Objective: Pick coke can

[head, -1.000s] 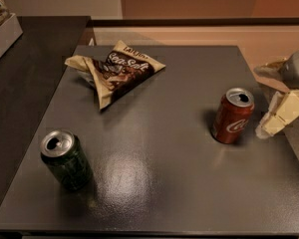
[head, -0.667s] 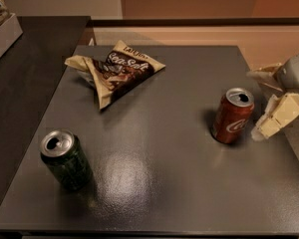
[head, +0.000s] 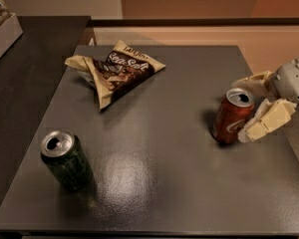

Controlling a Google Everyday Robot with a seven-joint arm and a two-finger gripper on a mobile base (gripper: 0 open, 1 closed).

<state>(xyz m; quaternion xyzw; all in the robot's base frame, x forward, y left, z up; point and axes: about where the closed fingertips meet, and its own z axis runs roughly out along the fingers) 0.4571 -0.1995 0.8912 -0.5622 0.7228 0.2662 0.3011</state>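
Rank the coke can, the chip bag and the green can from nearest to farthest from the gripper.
The gripper is at the right edge of the table.
1. Coke can, right beside the jaws.
2. Chip bag, at the back, left of centre.
3. Green can, front left corner.

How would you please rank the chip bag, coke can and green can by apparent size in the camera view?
Largest: chip bag.
Then green can and coke can, alike; the green one merely sits nearer.
The open tool flanks the coke can.
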